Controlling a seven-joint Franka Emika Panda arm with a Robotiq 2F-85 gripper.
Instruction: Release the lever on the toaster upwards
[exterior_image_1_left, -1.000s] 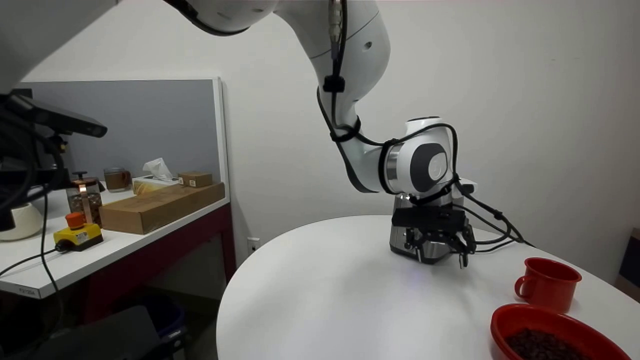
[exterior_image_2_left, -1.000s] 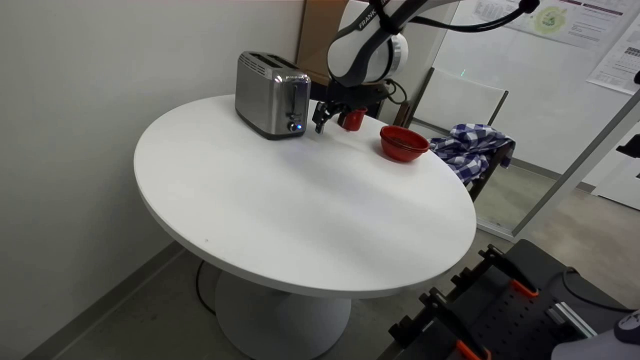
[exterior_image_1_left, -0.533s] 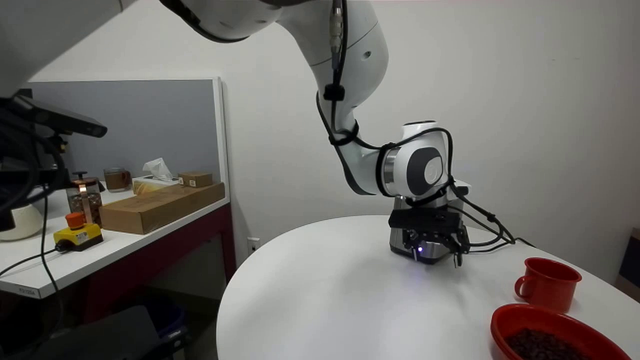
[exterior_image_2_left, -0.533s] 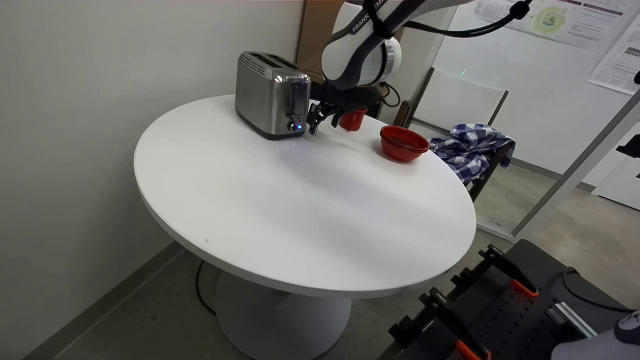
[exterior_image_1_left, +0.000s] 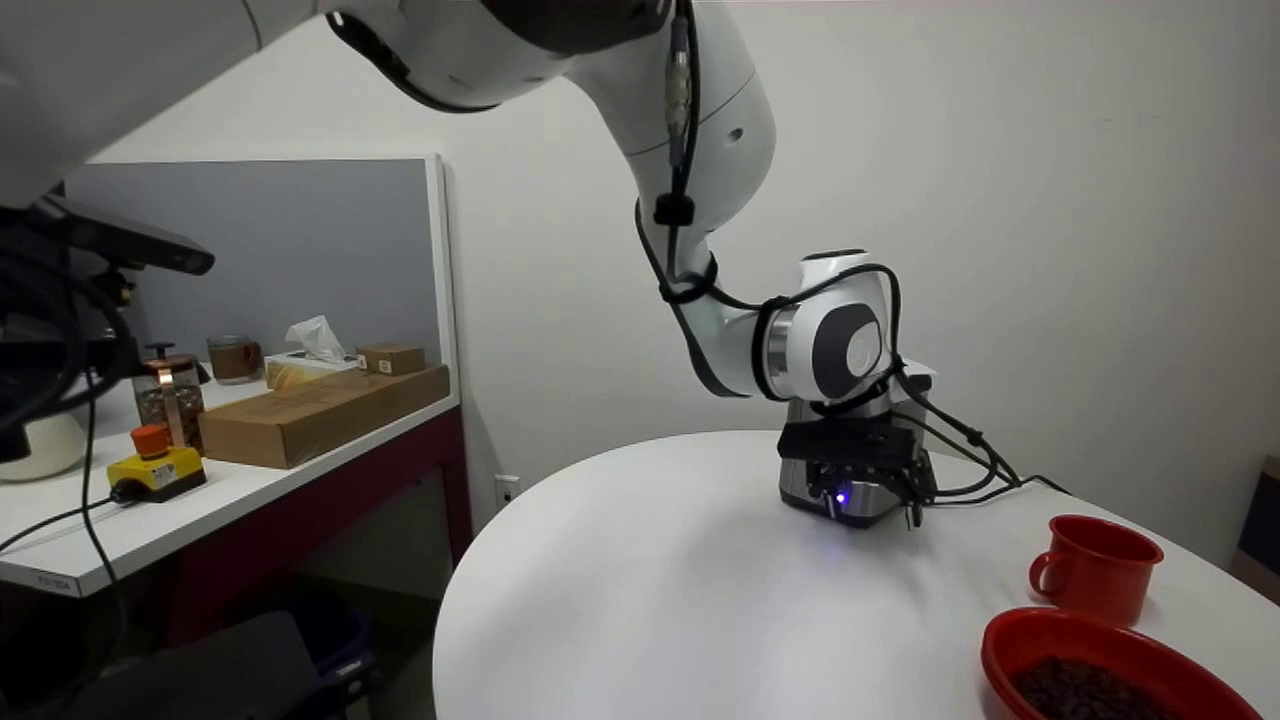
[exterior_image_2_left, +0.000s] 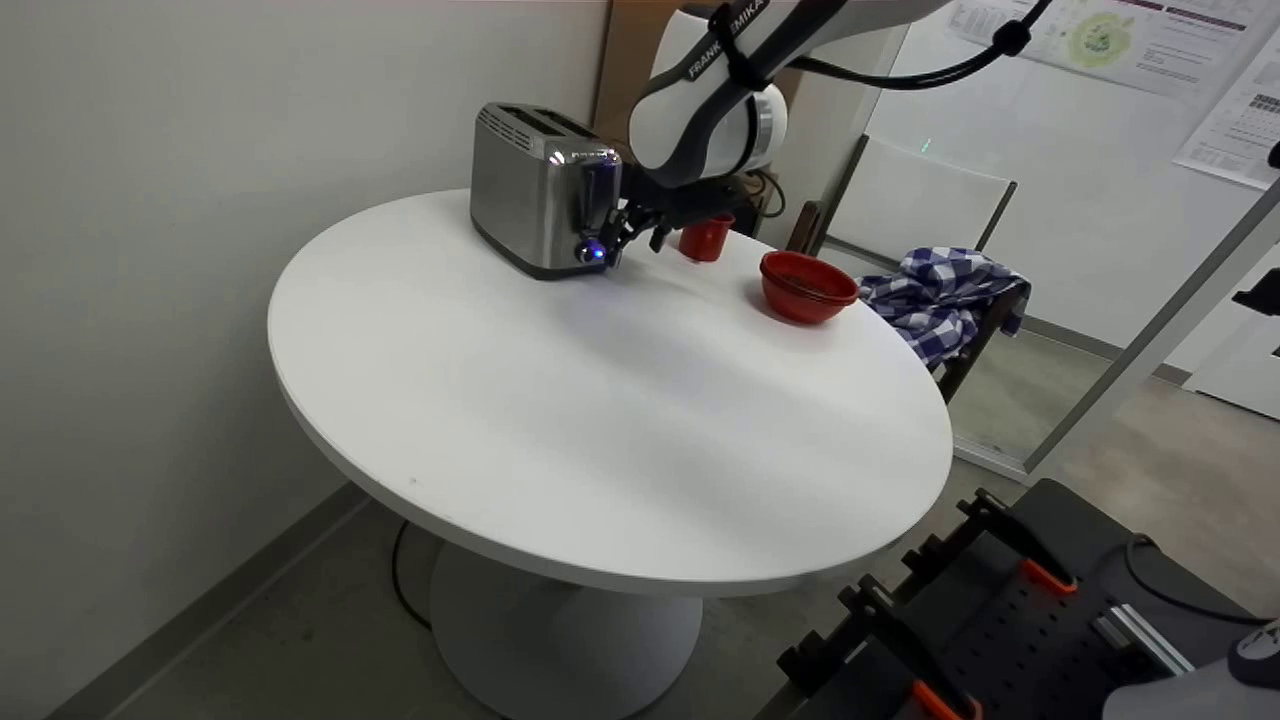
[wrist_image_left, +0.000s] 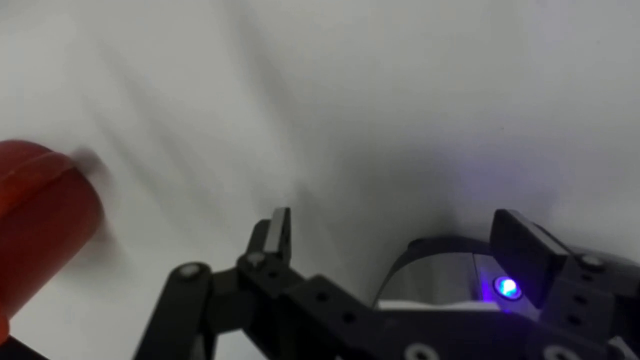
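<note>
In an exterior view: the shiny silver boxy metal toaster with a dark base (exterior_image_2_left: 512, 190) is upright on the round white desk (exterior_image_2_left: 610, 430), near the wall (exterior_image_2_left: 250, 100). A blue light (exterior_image_2_left: 598, 254) glows low on its end face; the lever is too dark for me to make out. My black gripper (exterior_image_2_left: 636, 252), under the white-and-black robot arm (exterior_image_2_left: 685, 125), is right at that face (touching or merely close, I cannot tell). Partly hidden behind it, a red cylindrical mug (exterior_image_2_left: 707, 240); nearer the desk's edge, a round red bowl (exterior_image_2_left: 808, 305).

In an exterior view: the gripper covers much of the toaster, tips pointing down. Dark brown bits (exterior_image_1_left: 1085, 690) lie in the bowl. Well apart from the desk, a yellow box with an orange knob (exterior_image_1_left: 155, 472) and a long brown cardboard box (exterior_image_1_left: 325, 418).

Wrist view: the fingers (wrist_image_left: 530, 255) stand well apart, desk surface showing between them. The one on the picture's right overlaps the toaster's end, just beside the light. Mug at the picture's left edge, clear of both.
</note>
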